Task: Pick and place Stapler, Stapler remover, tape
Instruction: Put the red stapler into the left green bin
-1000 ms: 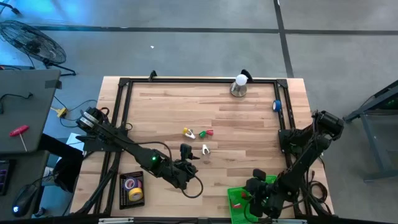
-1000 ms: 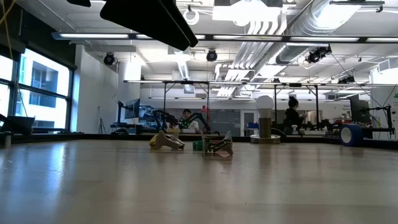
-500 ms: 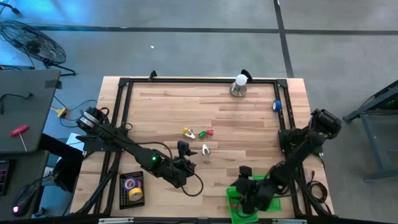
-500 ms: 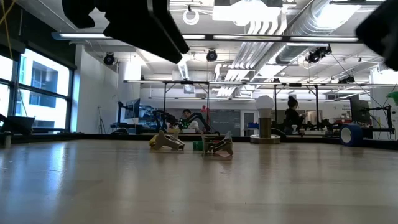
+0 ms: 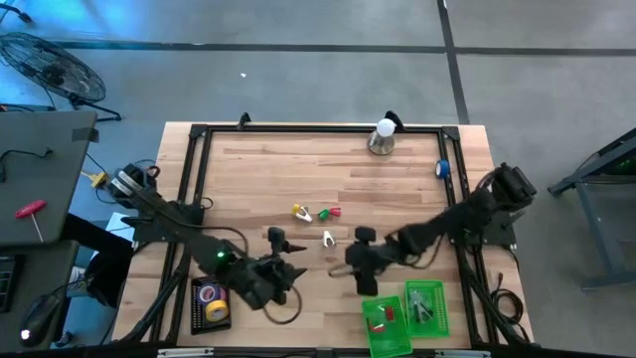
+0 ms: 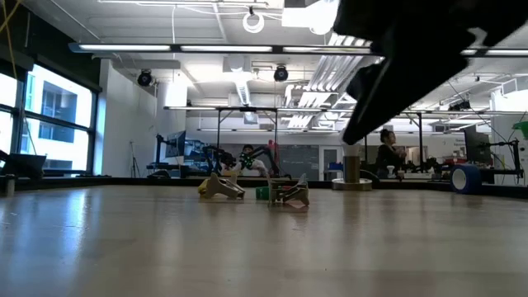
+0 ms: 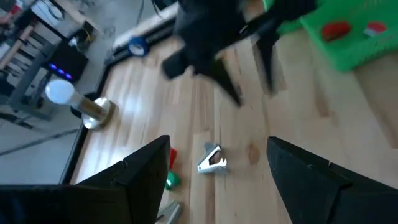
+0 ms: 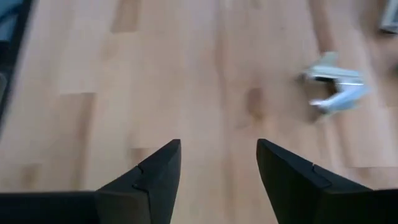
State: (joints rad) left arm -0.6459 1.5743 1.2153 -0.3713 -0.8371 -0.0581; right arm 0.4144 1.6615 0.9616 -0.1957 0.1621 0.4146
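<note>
The white staple remover (image 5: pixel 328 239) lies on the wooden table between both open grippers. It also shows in the left wrist view (image 7: pixel 212 160) and the right wrist view (image 8: pixel 333 81). Small yellow (image 5: pixel 300 211), green (image 5: pixel 322 214) and red (image 5: pixel 334 212) pieces lie just beyond it. The tape rolls (image 5: pixel 211 298) sit in a black tray near the table's near left edge. My left gripper (image 5: pixel 286 254) hovers left of the remover, open (image 7: pixel 217 142). My right gripper (image 5: pixel 348 261) hovers to its right and nearer, open (image 8: pixel 218 144). Neither touches anything.
Two green trays (image 5: pixel 402 316) at the near edge hold red items (image 5: pixel 383 313) and a grey item. A bulb on a round base (image 5: pixel 383 137) stands at the far edge. A blue roll (image 5: pixel 443 169) lies by the right frame rail. Bare wood stretches across the far half.
My right gripper has swung from above the green trays at the near right corner toward the table's middle, ending near the staple remover. My left gripper has drawn back a little toward the table's left edge. The objects on the table have stayed put.
</note>
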